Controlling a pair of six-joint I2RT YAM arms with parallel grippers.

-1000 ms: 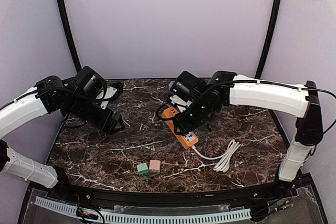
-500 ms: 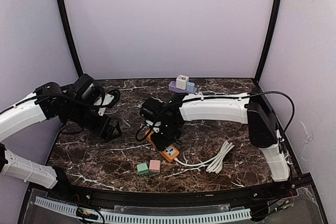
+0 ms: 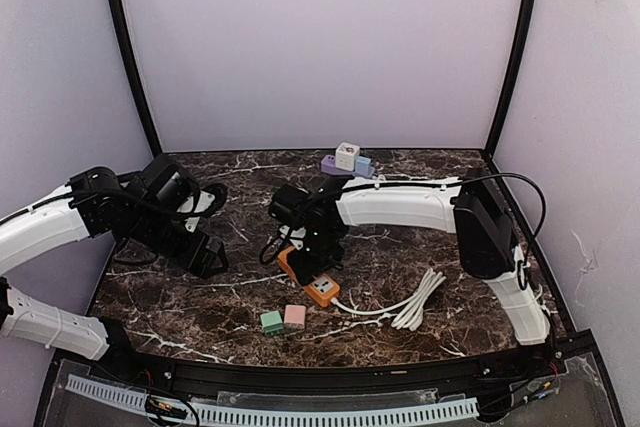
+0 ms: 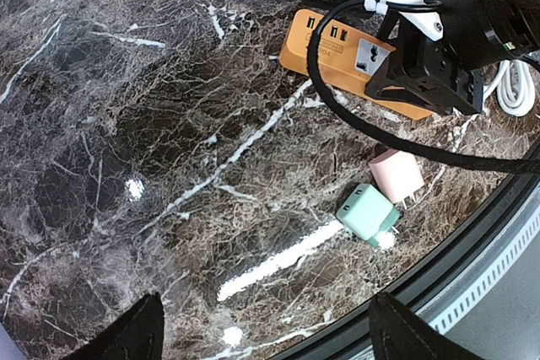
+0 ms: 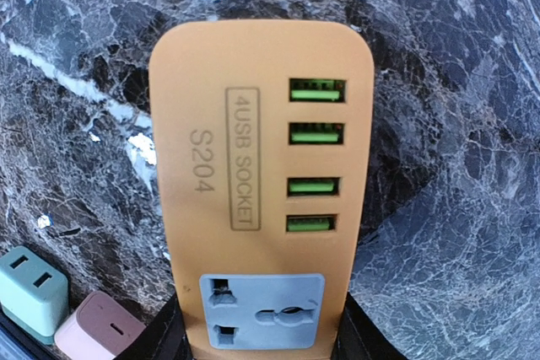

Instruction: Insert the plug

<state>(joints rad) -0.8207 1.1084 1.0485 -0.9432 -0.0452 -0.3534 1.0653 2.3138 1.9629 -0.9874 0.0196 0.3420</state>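
Observation:
The orange power strip (image 3: 322, 290) lies near the table's middle, and my right gripper (image 3: 306, 259) is shut on its sides. In the right wrist view the strip (image 5: 261, 166) fills the frame, with its green USB ports and a grey socket, and the black fingers (image 5: 361, 333) press both edges by the socket. A green plug (image 3: 271, 322) and a pink plug (image 3: 294, 316) lie side by side near the front edge; they show again as green plug (image 4: 366, 212) and pink plug (image 4: 396, 176). My left gripper (image 3: 205, 252) hovers open and empty to their left.
The strip's white cable (image 3: 412, 302) lies coiled to the right. A purple strip with white and blue adapters (image 3: 345, 160) stands at the back edge. The table's black front rail (image 4: 498, 233) runs close to the plugs.
My right arm carried the orange strip left and nearer, toward the two plugs, and then nearly stopped. My left gripper drifted slightly nearer and stayed open.

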